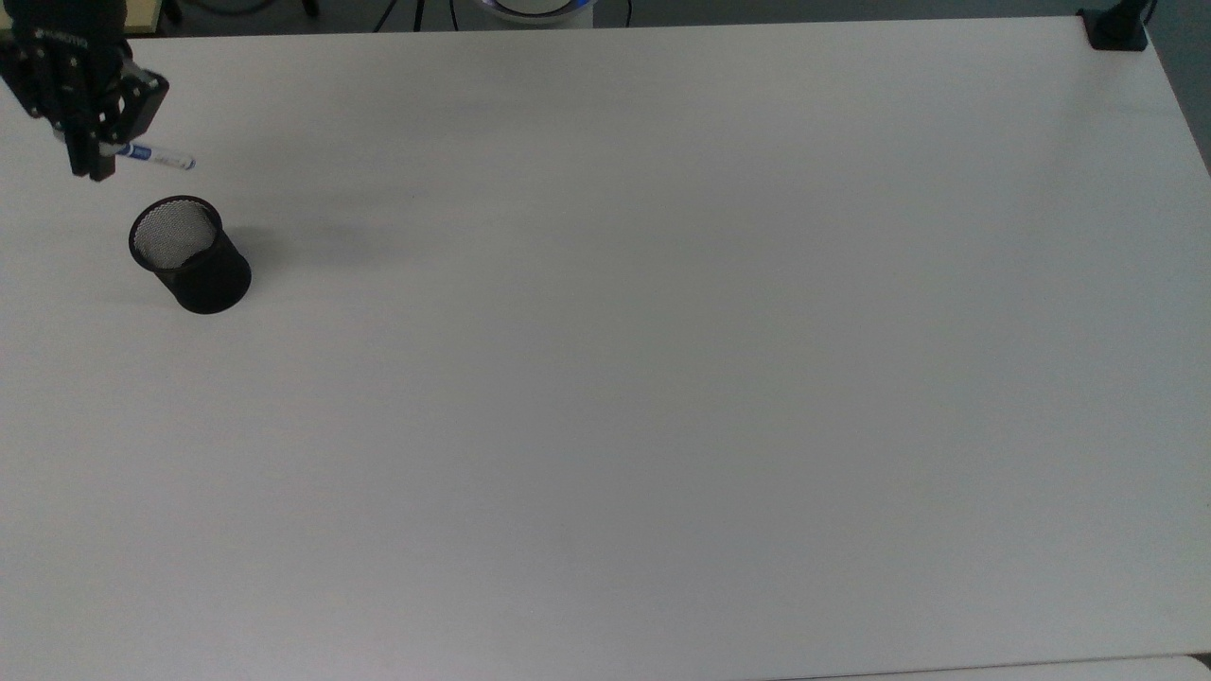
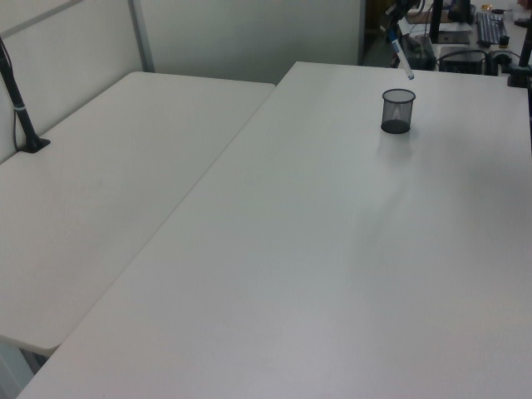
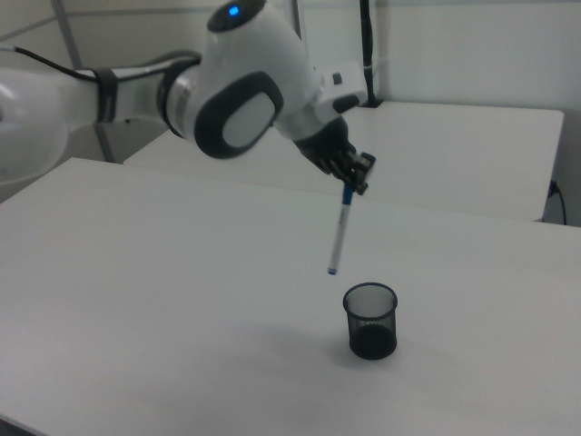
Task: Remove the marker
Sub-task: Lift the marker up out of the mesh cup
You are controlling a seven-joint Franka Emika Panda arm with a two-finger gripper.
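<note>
The black two-finger pincer (image 3: 353,180) is clenched on the upper, blue-capped end of the slim white-barrelled marker with blue cap and blue label band (image 3: 338,229). The marker hangs from it in the air, slightly tilted, its small blue lower tip clear of the black wire-mesh pen cup (image 3: 371,320) and above the cup's rim in the right view. In the top view the pincer (image 1: 95,156) sits near the top-left corner, the marker (image 1: 156,157) sticking out toward the top view's right, with the cup (image 1: 187,253) below it and apart.

The cup stands upright on the wide white desk (image 1: 662,359), close to the desk's edge at the top view's left. All the rest of the desk surface is bare, open room. A second white desk (image 2: 91,191) adjoins it at the left view's left.

In the top view the pincer's upper part is cut off by the frame. In the left view the marker (image 2: 401,58) shows small above the cup (image 2: 397,110).
</note>
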